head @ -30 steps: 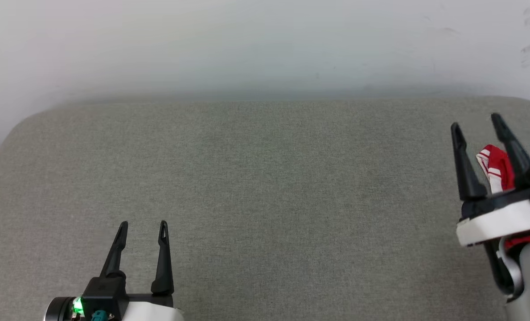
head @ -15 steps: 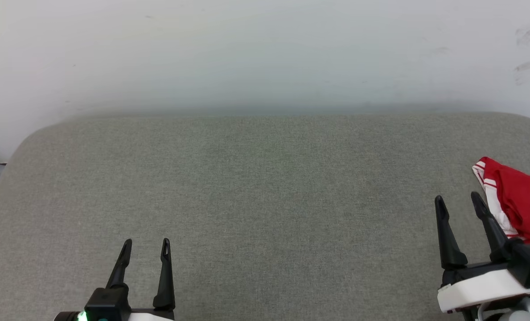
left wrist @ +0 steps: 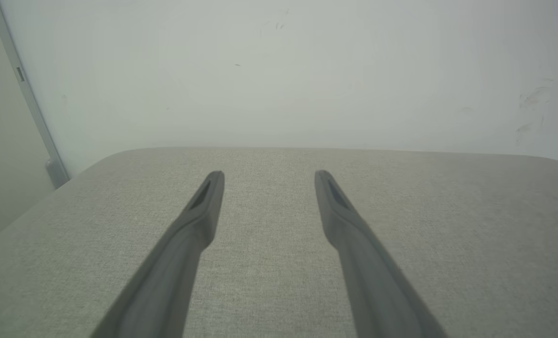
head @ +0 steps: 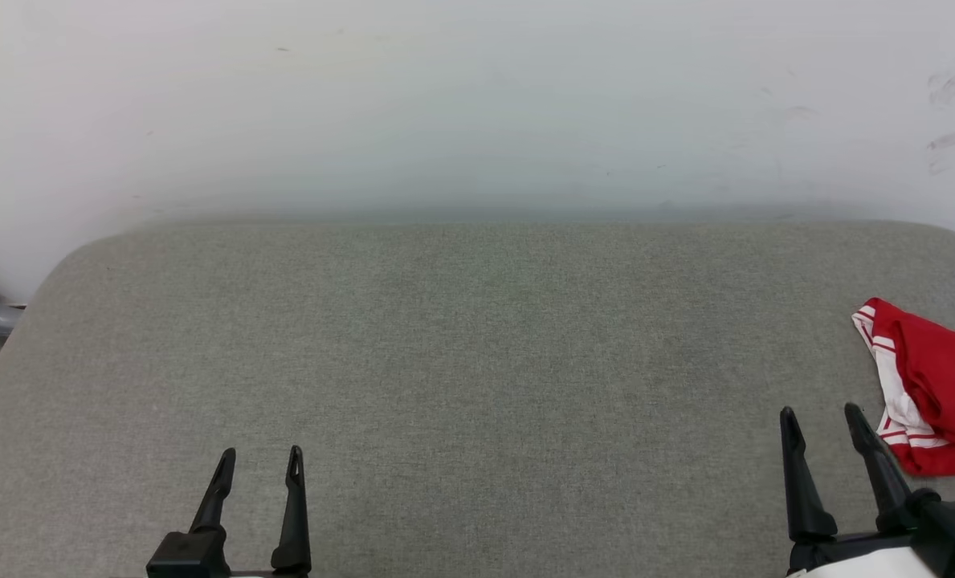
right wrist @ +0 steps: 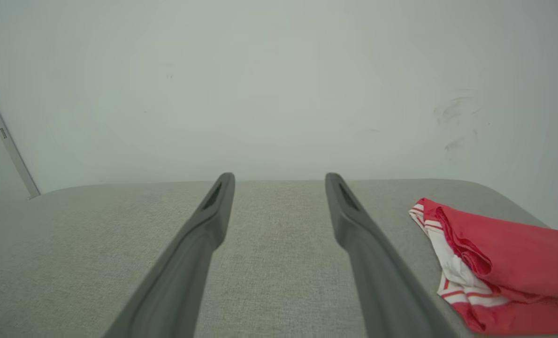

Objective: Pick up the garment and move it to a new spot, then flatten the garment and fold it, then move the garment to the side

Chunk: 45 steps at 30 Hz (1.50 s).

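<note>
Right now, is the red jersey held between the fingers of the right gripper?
No, the red jersey lies on the grey fabric surface beside the open right gripper, with nothing between its fingers.

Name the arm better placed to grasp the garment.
Right, probably: the right gripper stands open beside the garment, while the left gripper, also open, sits far across the grey surface.

We see one red shirt (head: 939, 385). We count two pincers: one left pincer (head: 260, 456) and one right pincer (head: 821, 413). Each pincer has two long dark fingers (right wrist: 199, 244), so we count four fingers in all. There is one grey worktop (head: 477, 361) under them. There is one pale wall (head: 477, 104) behind it. We also see one thin grey strip (left wrist: 25, 94) going up beside the wall.
</note>
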Available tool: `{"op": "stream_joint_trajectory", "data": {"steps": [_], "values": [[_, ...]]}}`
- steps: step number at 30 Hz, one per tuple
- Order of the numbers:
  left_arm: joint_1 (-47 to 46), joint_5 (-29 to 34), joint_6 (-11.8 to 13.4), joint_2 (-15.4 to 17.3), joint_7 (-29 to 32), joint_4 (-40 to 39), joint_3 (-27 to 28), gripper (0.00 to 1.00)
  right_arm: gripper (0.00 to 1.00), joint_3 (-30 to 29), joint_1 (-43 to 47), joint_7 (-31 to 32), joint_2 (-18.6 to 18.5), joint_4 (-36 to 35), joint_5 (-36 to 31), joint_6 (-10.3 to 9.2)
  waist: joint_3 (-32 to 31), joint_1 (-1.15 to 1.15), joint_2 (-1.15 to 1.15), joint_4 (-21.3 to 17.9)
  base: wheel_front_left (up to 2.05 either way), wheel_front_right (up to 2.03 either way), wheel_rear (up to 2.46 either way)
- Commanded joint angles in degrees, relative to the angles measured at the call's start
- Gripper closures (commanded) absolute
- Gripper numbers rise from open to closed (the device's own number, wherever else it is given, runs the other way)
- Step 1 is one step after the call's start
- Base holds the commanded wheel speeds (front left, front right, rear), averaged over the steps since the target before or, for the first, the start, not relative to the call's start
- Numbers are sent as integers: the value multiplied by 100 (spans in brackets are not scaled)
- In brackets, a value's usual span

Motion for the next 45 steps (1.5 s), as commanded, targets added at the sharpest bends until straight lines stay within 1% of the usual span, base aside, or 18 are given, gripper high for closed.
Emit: {"op": "stream_joint_trajectory", "data": {"steps": [1,12,13,17,30,40,41,43,45], "values": [[40,10,-26,-8,-12,15,23,0,0,33,101,-16,43,-28,17,-5,-6,0,-1,-15,0,0,0],[42,36,-91,-31,-11,114,119,0,0,18,212,-16,59,-40,150,-5,-48,0,-1,-31,0,0,0],[21,5,-91,-26,1,123,102,100,100,24,154,0,34,-11,119,0,-49,1,-1,-32,0,0,0],[63,-56,-95,-43,42,336,95,100,100,35,207,32,35,187,164,1,-48,1,-1,-32,0,0,0],[-227,-1559,-209,-44,420,504,231,100,100,39,-58,345,-21,381,1668,0,-8,1,-1,-37,0,0,0],[-411,-2564,-288,-45,662,606,311,100,100,30,-232,563,-49,515,2657,0,22,1,-1,-41,0,0,0],[-411,-2564,-288,-45,662,606,311,100,100,30,-232,563,-49,515,2657,0,22,1,-1,-41,0,0,0],[-447,-2753,-303,-45,707,625,326,100,100,26,-266,604,-53,540,2842,0,28,1,-1,-42,0,0,0],[-496,-3026,-321,-45,775,656,347,100,100,22,-314,664,-59,575,3111,0,38,1,-1,-43,0,0,0]]}}
